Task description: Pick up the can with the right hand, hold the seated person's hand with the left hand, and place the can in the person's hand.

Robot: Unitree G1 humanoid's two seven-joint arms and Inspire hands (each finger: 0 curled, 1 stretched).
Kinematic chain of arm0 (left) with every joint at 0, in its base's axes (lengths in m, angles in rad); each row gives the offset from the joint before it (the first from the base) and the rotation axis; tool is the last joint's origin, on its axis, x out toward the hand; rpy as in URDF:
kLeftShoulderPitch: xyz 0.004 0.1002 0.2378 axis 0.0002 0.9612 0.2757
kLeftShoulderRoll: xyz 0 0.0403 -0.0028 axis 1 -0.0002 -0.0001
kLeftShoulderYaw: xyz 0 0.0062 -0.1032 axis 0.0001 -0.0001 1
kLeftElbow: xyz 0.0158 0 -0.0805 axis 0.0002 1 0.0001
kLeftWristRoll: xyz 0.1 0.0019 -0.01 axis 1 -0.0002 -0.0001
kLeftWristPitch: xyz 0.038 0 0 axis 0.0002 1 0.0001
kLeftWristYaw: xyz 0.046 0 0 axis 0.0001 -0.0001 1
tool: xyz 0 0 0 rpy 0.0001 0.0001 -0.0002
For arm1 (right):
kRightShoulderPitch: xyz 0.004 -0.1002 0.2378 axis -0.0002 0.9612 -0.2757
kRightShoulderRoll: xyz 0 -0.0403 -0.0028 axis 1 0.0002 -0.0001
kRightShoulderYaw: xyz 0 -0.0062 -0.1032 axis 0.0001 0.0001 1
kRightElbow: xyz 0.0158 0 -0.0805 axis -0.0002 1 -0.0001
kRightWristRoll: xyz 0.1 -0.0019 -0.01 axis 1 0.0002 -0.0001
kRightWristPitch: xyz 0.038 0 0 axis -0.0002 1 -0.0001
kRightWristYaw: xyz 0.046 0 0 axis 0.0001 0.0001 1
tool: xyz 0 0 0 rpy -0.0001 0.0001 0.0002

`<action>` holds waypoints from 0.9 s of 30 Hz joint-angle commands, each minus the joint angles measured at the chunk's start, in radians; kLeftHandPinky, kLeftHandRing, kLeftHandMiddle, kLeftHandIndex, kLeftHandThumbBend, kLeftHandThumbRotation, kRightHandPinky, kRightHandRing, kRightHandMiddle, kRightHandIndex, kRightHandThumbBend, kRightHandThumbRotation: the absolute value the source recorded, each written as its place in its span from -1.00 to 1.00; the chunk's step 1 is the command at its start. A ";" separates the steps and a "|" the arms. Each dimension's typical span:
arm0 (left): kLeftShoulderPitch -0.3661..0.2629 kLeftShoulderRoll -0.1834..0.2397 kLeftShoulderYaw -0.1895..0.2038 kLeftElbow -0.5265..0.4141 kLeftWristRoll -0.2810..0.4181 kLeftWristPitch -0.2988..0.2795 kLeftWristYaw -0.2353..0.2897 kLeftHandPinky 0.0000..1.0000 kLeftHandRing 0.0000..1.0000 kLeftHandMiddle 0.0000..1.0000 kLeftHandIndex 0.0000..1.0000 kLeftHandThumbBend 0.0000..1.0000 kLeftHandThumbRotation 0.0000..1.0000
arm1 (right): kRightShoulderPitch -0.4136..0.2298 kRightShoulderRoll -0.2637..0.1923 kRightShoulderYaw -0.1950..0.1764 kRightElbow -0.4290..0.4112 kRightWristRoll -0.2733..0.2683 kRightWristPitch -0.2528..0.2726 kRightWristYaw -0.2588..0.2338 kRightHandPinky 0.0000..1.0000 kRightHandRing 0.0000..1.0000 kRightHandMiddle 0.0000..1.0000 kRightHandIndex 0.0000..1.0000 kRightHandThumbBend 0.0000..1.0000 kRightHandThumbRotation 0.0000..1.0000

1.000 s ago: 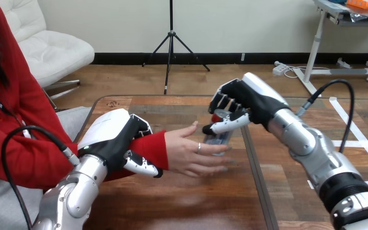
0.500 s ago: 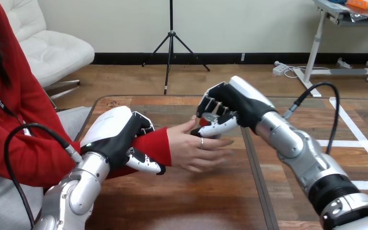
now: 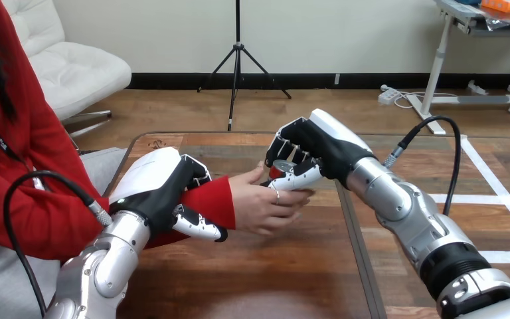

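Red-sleeved, the person's wrist (image 3: 207, 199) is enclosed by your left hand (image 3: 159, 189) with curled fingers; your right hand (image 3: 325, 149) grips the can (image 3: 280, 165) just above the person's hand (image 3: 259, 207).

My left hand (image 3: 163, 186) clasped the person's red-sleeved wrist (image 3: 204, 198); my right hand (image 3: 319, 143) gripped the can (image 3: 280, 166) against the person's hand (image 3: 259, 207), above the table (image 3: 272, 279).

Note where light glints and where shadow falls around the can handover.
Head view: the metal top of the can glints inside the curled fingers of the right hand; a soft shadow lies on the table under the person's hand; the left hand looks evenly lit, without harsh glare.
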State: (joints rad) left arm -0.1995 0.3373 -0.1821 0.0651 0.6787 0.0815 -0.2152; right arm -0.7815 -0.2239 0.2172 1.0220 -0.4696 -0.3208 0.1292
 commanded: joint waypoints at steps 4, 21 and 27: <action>-0.265 -0.057 0.010 -0.136 -0.055 -0.058 0.045 -0.55 -0.42 -0.27 -0.25 0.45 -1.00 | -0.241 0.072 0.015 -0.200 0.015 -0.039 -0.025 -0.42 -0.31 -0.16 -0.12 0.28 -1.00; -0.238 -0.049 0.011 -0.136 -0.046 -0.059 0.051 -0.53 -0.41 -0.24 -0.24 0.48 -1.00 | -0.249 0.080 0.014 -0.275 0.019 0.028 0.013 -0.41 -0.30 -0.17 -0.11 0.25 -1.00; -0.230 -0.050 0.015 -0.139 -0.047 -0.050 0.048 -0.53 -0.41 -0.24 -0.24 0.48 -1.00 | -0.244 0.073 0.011 -0.294 0.027 0.043 0.021 -0.39 -0.28 -0.16 -0.11 0.25 -1.00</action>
State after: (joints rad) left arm -0.1996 0.3379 -0.1752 0.0650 0.6777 0.0815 -0.2144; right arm -0.7830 -0.1987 0.2273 0.9319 -0.4704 -0.2584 0.1413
